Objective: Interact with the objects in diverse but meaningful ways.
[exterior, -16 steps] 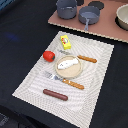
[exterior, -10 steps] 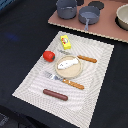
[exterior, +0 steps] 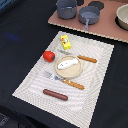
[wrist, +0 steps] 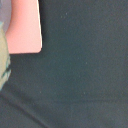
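Your gripper is out of sight in both views, so you cannot tell whether it is released or clenched. The wrist view shows mostly dark cloth [wrist: 75,75] and the corner of a pink board [wrist: 22,25].

In the exterior view, the striped placemat [exterior: 95,75] holds the food and utensils. The white fish [exterior: 67,64] lies on the round plate [exterior: 69,72]. The tomato [exterior: 48,55] sits just beside the plate, toward the exterior view's left, with the yellow box [exterior: 65,42] behind it. The sausage [exterior: 55,94] lies near the mat's front edge. The saucepan [exterior: 88,15] rests on the pink board [exterior: 107,27], well apart from the mat.
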